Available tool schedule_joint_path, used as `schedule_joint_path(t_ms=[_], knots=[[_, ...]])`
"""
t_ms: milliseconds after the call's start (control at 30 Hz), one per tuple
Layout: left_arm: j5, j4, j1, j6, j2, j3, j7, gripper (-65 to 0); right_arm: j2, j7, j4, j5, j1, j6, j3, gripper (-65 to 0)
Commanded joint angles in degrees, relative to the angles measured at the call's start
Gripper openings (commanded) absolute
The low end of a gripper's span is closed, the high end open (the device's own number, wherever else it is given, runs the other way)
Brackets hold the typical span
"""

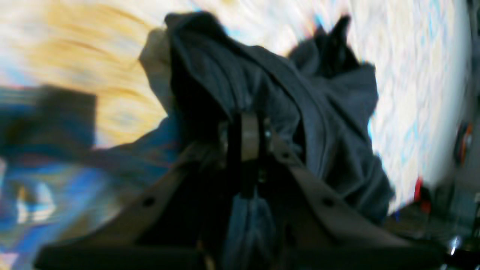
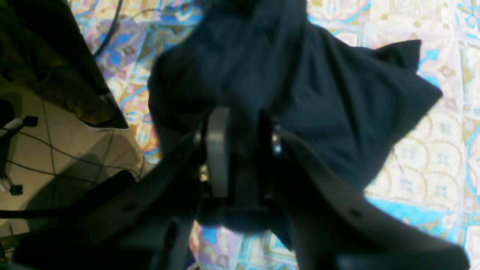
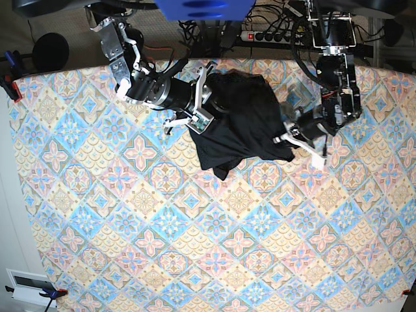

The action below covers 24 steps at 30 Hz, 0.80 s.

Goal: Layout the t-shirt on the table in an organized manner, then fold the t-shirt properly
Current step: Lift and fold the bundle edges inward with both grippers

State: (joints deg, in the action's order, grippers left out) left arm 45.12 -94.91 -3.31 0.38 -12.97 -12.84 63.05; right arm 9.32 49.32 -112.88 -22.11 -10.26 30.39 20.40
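Note:
The black t-shirt (image 3: 240, 117) lies bunched at the back middle of the table (image 3: 195, 247), stretched between both grippers. My right gripper (image 3: 207, 104) is on the shirt's left edge. In the right wrist view its jaws (image 2: 242, 146) are part open around a thick fold of the t-shirt (image 2: 318, 93), which hangs over the patterned cloth (image 2: 431, 161). My left gripper (image 3: 289, 135) holds the shirt's lower right corner. The left wrist view is motion-blurred, but there the gripper (image 1: 247, 138) is closed tight on the dark fabric (image 1: 318, 112), with cloth trailing between the fingers.
A power strip (image 3: 266, 36) and cables lie behind the table's back edge. A red clamp (image 3: 8, 81) grips the table's left edge. Beside the table, the floor with cables (image 2: 56, 150) shows in the right wrist view.

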Motion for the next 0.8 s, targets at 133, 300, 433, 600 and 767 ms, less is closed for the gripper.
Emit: schedule_joint_path(t_ms=[133, 300, 433, 600, 767], knots=[[0.5, -1.0, -0.4, -0.3, -0.3, -1.5, -0.8, -65.0, -0.1, -1.4, -0.3, -1.1, 0.6, 0.3, -0.2, -52.0], [0.5, -0.9, -0.9, -0.3, 0.1, -1.4, -0.7, -65.0, -0.3, -2.3, 3.2, -1.1, 1.2, 0.3, -0.3, -52.0], [0.9, -0.9, -0.9, -0.3, -0.3, 1.1, -0.5, -62.9, -0.3, -3.7, 3.7, -1.1, 4.9, 0.2, -0.3, -51.9], [3.9, -1.2, -1.8, -0.3, -3.2, 4.8, -0.5, -51.5, 0.0, -3.6, 3.2, -1.0, 5.5, 0.2, -1.4, -51.6], [13.0, -1.2, -2.9, -0.3, -6.5, 4.7, -0.5, -39.0, 2.4, -3.6, 2.1, -1.0, 5.5, 0.2, -1.0, -47.9]])
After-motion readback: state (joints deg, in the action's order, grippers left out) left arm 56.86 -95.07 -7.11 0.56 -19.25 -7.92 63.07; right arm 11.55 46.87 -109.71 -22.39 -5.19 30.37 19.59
